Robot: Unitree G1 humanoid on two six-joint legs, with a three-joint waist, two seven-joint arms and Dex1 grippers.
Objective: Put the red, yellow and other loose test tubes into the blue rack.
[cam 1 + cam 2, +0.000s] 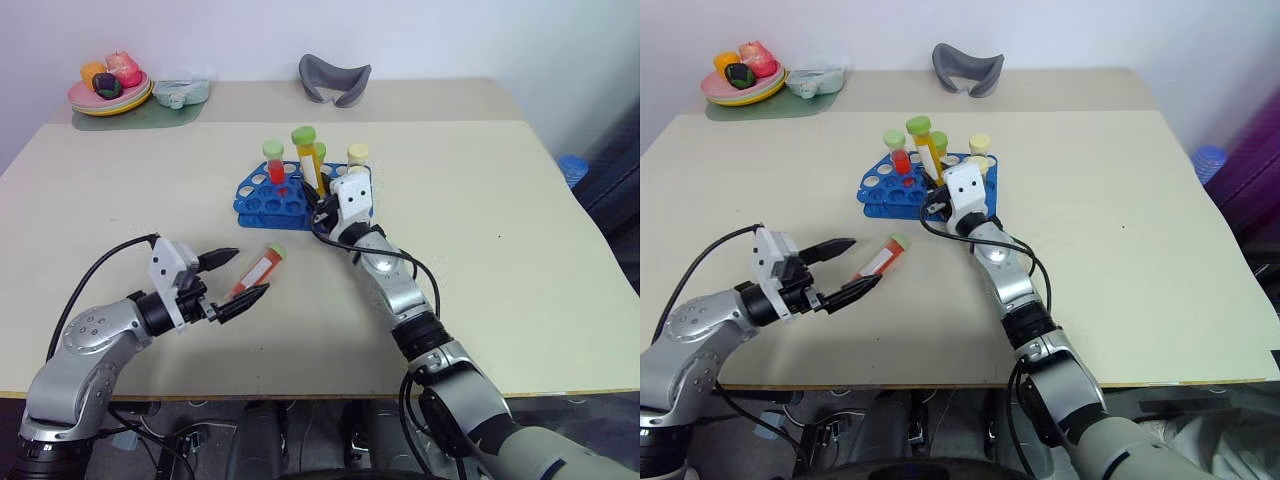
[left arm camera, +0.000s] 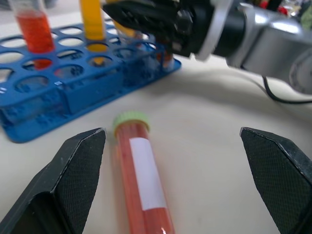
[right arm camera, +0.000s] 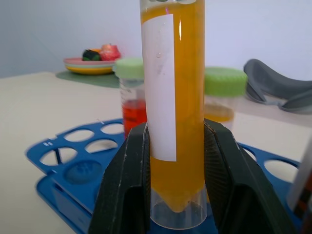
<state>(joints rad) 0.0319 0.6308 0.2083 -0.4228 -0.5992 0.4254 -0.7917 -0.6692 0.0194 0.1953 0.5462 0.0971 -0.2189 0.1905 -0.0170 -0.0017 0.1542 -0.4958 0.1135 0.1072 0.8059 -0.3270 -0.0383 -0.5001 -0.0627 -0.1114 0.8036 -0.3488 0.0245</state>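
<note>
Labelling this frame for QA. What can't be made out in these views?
- Yellow tube: whether its tip is over or in a hole of the blue rack; it shows between the right gripper fingers in the right wrist view, but not how it lines up with the holes, the wrist hides it in the eye views.
- Same tube's cap: cut off by the right wrist view's edge.
- Red tube on the table: lower end cut off in the left wrist view, between the open left gripper fingers.

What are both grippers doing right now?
Left gripper: open, straddling the red-filled, green-capped plastic test tube lying on the table, not gripping it.
Right gripper: shut on the yellow-filled test tube, over the blue rack.
</note>
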